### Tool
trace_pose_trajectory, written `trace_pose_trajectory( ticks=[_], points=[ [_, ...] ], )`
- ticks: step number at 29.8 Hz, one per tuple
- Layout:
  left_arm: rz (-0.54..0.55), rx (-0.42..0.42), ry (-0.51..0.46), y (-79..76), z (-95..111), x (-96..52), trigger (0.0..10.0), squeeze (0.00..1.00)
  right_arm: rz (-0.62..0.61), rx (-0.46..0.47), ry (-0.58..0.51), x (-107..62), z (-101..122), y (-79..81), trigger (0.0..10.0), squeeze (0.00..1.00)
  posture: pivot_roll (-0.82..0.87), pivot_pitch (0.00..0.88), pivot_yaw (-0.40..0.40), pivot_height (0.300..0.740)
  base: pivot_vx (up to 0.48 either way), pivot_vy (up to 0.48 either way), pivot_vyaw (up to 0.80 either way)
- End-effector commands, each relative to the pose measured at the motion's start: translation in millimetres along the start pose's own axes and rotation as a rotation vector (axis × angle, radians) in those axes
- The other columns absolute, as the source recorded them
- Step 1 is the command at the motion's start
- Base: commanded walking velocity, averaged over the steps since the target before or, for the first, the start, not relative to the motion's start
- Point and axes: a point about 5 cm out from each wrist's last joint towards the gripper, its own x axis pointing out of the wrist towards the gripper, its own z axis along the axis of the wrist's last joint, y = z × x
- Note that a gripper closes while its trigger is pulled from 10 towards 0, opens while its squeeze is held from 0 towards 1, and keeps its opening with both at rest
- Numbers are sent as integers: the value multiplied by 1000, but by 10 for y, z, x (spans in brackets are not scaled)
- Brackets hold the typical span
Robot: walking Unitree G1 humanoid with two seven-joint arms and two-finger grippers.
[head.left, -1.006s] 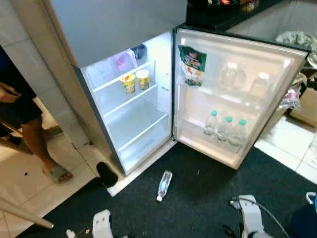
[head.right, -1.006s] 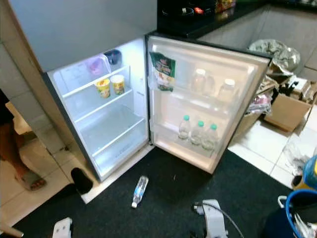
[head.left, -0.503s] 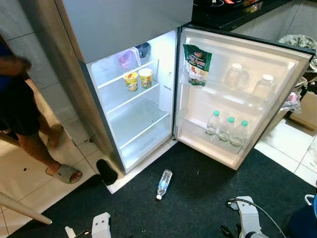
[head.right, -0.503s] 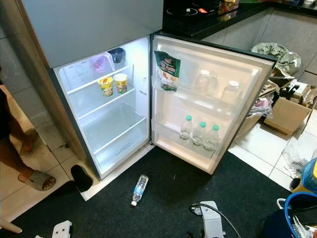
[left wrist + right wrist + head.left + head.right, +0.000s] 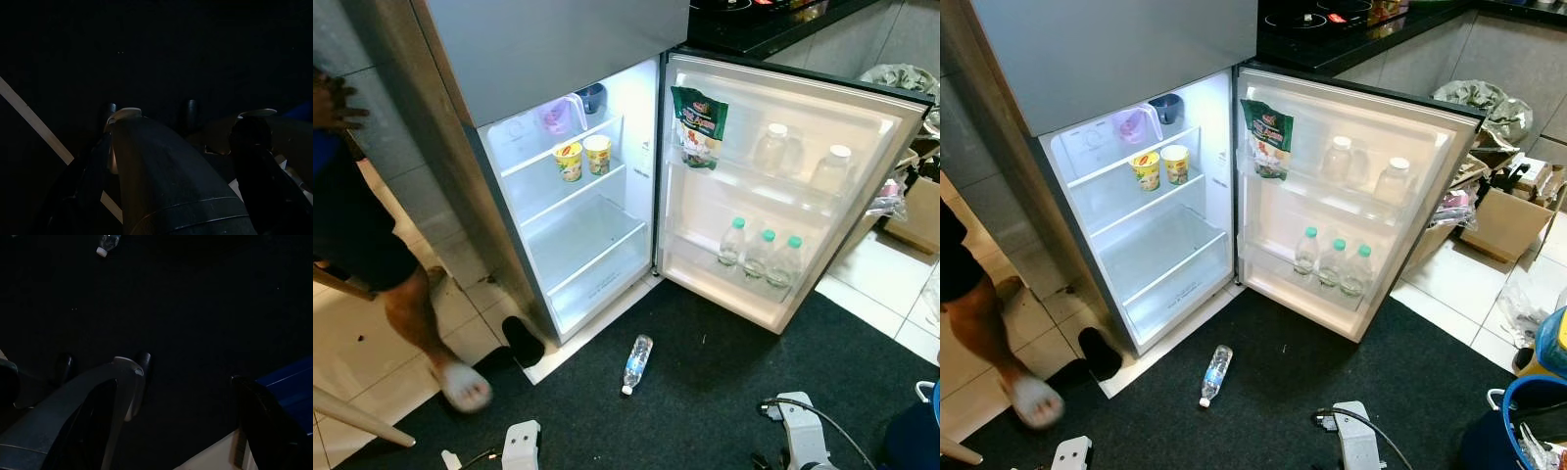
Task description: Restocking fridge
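Note:
A clear water bottle (image 5: 637,363) with a white cap lies on its side on the dark mat (image 5: 705,392), in front of the open fridge (image 5: 578,225). The lit fridge holds two yellow cups (image 5: 582,157) on a shelf. Its door (image 5: 783,186) carries a green bag (image 5: 698,127), two jars and three green-capped bottles (image 5: 762,257). My left arm (image 5: 520,446) and right arm (image 5: 795,432) hang low at the near edge, well short of the bottle. In the dark wrist views my left gripper (image 5: 190,113) and right gripper (image 5: 185,372) are open and hold nothing. The bottle (image 5: 107,242) shows far ahead of the right one.
A person's leg and slipper (image 5: 460,384) stand on the tiles at the left, close to the mat's corner. A black shoe (image 5: 522,340) lies by the fridge's base. A cardboard box (image 5: 1508,220) and a blue bucket (image 5: 1528,421) are at the right.
The person has stepped nearer, with the foot now at the mat's left corner. The camera view has shifted slightly. The bottle and my arms have stayed put.

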Motion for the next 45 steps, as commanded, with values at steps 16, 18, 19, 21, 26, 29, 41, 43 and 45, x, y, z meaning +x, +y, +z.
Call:
trace_pose_trajectory(
  ticks=[16,18,19,21,26,29,41,43,45],
  points=[
    [27,7,71,43,-175,-45,10000,0,-13,-7,23,-11,-55,-31,10000,0,-17,0,4,740,0,0,0],
    [30,9,72,47,-179,-47,10000,0,-14,-7,24,-11,-62,-31,10000,0,-17,0,4,740,0,0,0],
    [33,6,72,49,-180,-48,10000,0,-14,-7,25,-11,-62,-30,10000,0,-17,0,4,740,0,0,0],
    [37,8,74,51,-179,-48,10000,0,-12,-8,20,-8,-44,-24,10000,0,-16,0,4,740,0,0,0],
    [45,21,86,49,-184,-45,10000,0,-9,-22,21,-5,-36,-17,10000,0,-15,0,2,740,0,0,0],
    [43,17,85,46,-190,-45,10000,0,-8,-47,31,-7,-57,-17,10000,0,-16,0,2,740,0,0,0],
    [47,18,90,36,-210,-44,10000,0,-14,-46,33,-12,-70,-33,10000,0,-17,0,4,740,0,0,0],
    [47,18,90,36,-208,-44,10000,0,-14,-46,33,-12,-69,-32,10000,0,-17,0,4,740,0,0,0],
    [47,16,87,35,-203,-42,10000,0,-14,-46,32,-11,-68,-30,10000,0,-18,0,5,740,0,0,0]
  ],
)
